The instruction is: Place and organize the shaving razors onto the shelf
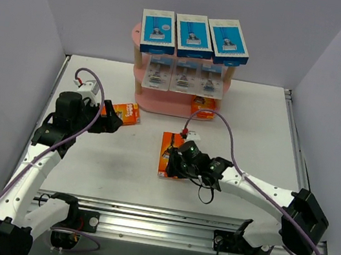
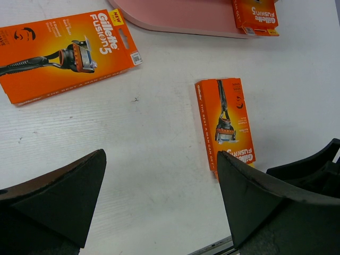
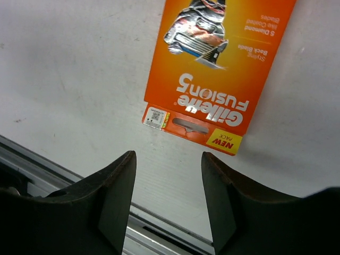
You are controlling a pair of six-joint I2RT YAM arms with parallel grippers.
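Orange card (image 3: 223, 69) beyond parted right fingers (image 3: 114, 191), seemingly untouched, near table edge (image 3: 69, 171)

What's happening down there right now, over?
Left gripper open, right gripper open, both empty. Two orange cards on table, third on shelf. Nothing blocking.

The orange card (image 3: 220, 69) looks like glossy printed cardboard, table (image 2: 159, 159) is matt white with a fine ribbed grain, fingers (image 3: 114, 196) are dull black plastic, shelf (image 2: 180, 16) is smooth matt pink, rail (image 3: 164, 234) is brushed metal.

Bare lane of table (image 1: 142, 162) between left orange card (image 1: 128, 114) and middle orange card (image 1: 168, 145); shelf (image 1: 161, 104) beyond
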